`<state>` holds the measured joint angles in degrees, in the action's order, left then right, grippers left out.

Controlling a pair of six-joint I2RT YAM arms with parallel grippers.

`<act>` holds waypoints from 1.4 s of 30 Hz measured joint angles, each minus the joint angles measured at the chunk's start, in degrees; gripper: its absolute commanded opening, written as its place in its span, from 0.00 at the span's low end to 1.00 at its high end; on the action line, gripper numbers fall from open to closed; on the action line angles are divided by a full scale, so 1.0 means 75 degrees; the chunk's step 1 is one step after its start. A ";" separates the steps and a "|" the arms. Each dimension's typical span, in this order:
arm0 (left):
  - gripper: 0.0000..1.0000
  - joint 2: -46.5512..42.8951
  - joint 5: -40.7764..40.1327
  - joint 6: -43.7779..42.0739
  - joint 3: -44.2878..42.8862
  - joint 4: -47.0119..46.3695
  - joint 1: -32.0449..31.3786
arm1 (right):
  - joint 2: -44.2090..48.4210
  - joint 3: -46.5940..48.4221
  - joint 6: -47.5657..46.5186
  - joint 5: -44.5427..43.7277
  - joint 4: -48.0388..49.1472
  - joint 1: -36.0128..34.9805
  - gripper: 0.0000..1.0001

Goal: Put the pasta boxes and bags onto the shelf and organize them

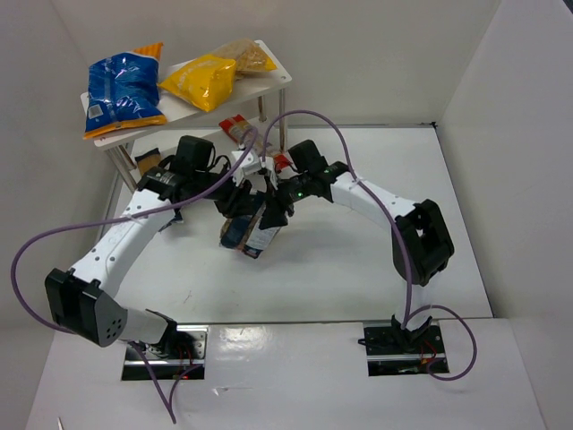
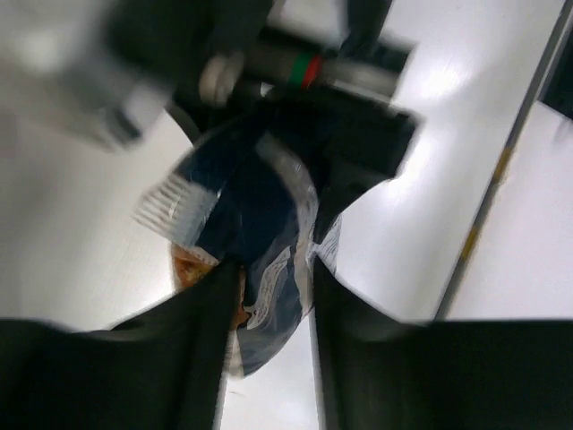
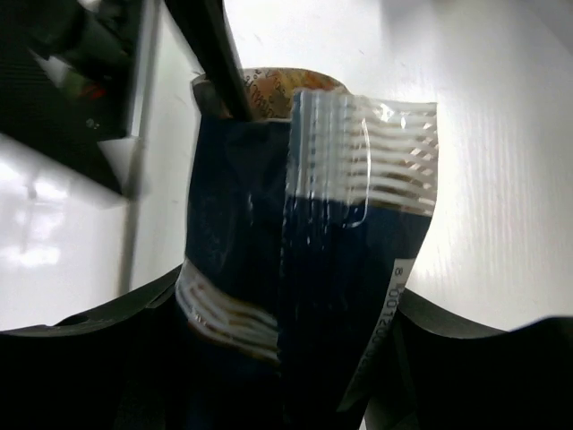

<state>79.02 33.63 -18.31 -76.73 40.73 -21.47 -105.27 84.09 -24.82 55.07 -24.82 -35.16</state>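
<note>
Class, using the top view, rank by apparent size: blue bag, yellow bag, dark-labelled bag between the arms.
1. blue bag
2. yellow bag
3. dark-labelled bag, partly hidden, so its place is unsure.

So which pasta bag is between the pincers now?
The dark-labelled bag, gripped by the right pincer only; the blue bag and yellow bag lie on the shelf.

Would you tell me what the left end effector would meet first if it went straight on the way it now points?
The left end effector no longer pinches the dark-blue-labelled bag; pushing on, it would likely meet the right end effector gripping the same bag, though blur leaves depth unclear.
</note>
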 measured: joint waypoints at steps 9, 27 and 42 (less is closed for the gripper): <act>0.70 -0.1099 0.0271 0.0023 -0.0434 -0.0632 0.0662 | 0.0009 -0.0393 -0.0047 -0.1244 -0.0061 -0.0192 0.00; 0.90 -0.3418 -0.1708 0.0079 0.1224 -0.0038 0.2066 | 0.0329 -0.0664 -0.0708 -0.2731 -0.0052 -0.1107 0.00; 0.93 -0.4433 -0.3264 0.0772 0.2774 -0.0236 0.3104 | 0.0516 -0.1058 -0.1763 -0.4395 -0.1102 -0.1422 1.00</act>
<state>45.78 9.15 -12.51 -55.92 38.96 1.80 -101.41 76.16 -38.04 22.11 -33.08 -45.82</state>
